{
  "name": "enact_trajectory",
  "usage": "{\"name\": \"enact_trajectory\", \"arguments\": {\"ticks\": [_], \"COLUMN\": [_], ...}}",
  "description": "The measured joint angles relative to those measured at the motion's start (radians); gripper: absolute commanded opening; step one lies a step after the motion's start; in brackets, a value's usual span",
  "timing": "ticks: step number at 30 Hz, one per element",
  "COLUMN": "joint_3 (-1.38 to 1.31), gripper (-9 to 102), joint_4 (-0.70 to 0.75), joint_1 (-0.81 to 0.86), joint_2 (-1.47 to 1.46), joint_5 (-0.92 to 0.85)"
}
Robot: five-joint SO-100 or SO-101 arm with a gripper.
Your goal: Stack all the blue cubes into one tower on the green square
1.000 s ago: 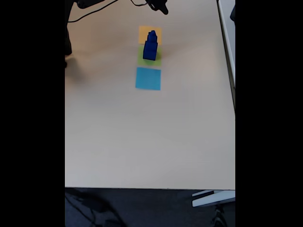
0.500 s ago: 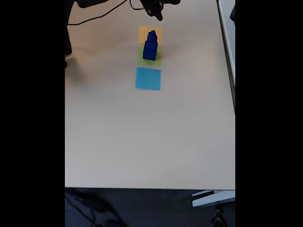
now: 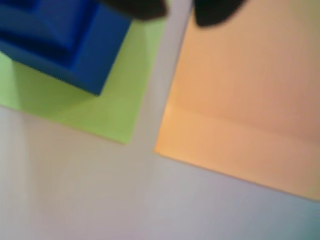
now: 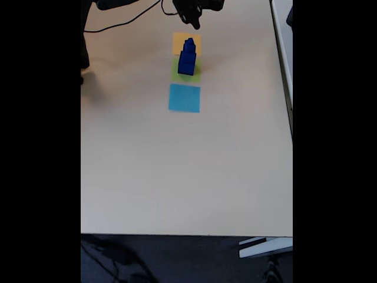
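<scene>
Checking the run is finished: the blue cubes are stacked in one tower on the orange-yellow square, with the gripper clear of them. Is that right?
Not quite. The blue cubes stand as one tower on the green square, not the orange-yellow square behind it, as the fixed view shows. The gripper is indeed clear of them, above the far edge.

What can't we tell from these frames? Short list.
- Cube count: the blue tower is too small in the fixed view; in the wrist view it is cut off by the top edge and blurred.
- Gripper state: a small dark shape at the top edge of the fixed view; in the wrist view only blurred dark tips.
- Green square: partly covered by the tower in both views.
</scene>
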Motion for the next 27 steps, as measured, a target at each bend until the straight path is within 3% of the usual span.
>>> {"name": "enact_trajectory", "arguments": {"ticks": [27], "joint_3": [0.057], "gripper": [0], "joint_4": [-0.002], "joint_1": [0.015], "joint_2": [0.002], "joint_5": [0.006]}}
